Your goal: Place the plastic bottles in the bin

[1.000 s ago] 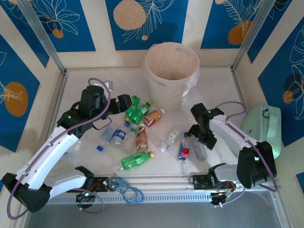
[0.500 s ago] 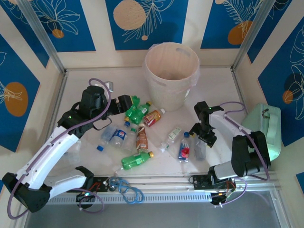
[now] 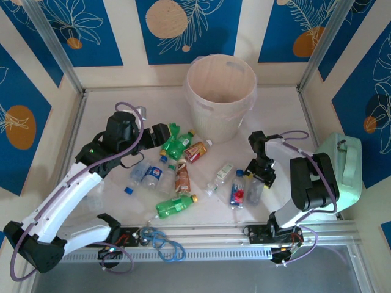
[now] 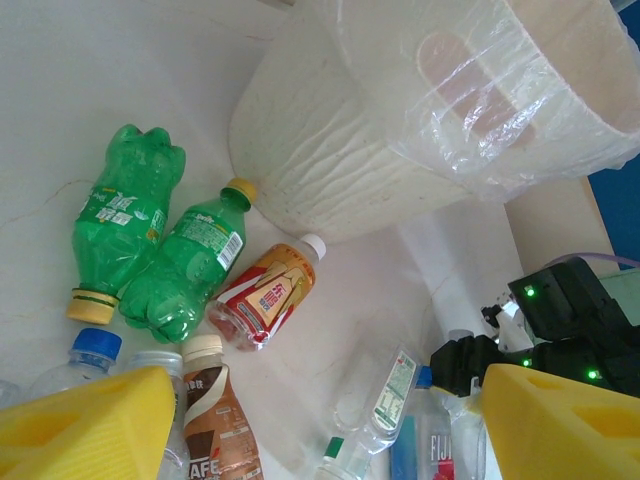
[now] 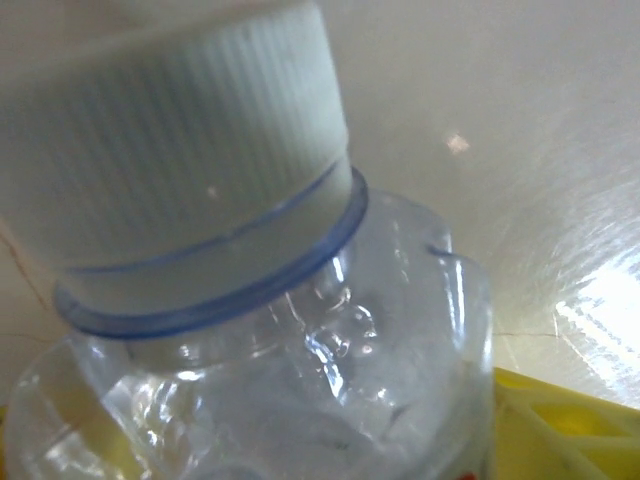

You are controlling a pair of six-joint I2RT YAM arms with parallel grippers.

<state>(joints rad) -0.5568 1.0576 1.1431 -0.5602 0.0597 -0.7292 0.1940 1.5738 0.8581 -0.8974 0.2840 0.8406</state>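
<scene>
At the right of the overhead view, the right gripper (image 3: 261,178) is hanging low over a clear bottle (image 3: 255,190) that is lying on the table (image 3: 116,104). In its wrist camera, that bottle's white ribbed cap (image 5: 170,150) is sitting in the upper left of the frame. A yellow finger (image 5: 565,425) is showing at the lower right, close beside the bottle's shoulder. Whether the fingers are gripping the bottle cannot be told. Just left of this bottle in the overhead view, a blue-labelled bottle (image 3: 237,194) with a blue cap is lying beside it.

Left of centre in that view, the left gripper (image 3: 164,134) is hovering beside the heap of bottles. Its yellow fingers (image 4: 90,425) are standing wide apart and holding nothing. Beyond them in the left wrist view, two green bottles (image 4: 120,215) are lying side by side in the left half of the frame, touching each other. An amber bottle (image 4: 265,295) with a red label is lying just to their right. A brown coffee bottle (image 4: 215,415) is lying at the bottom edge, next to the left-hand finger. Another green bottle (image 3: 174,204) is lying alone nearer the bottom of the overhead view.

The bin (image 3: 214,116) is standing upright at the top centre, behind the heap, with a thin plastic liner draping over its rim. A mint-green case (image 3: 342,165) is sitting at the right edge.
</scene>
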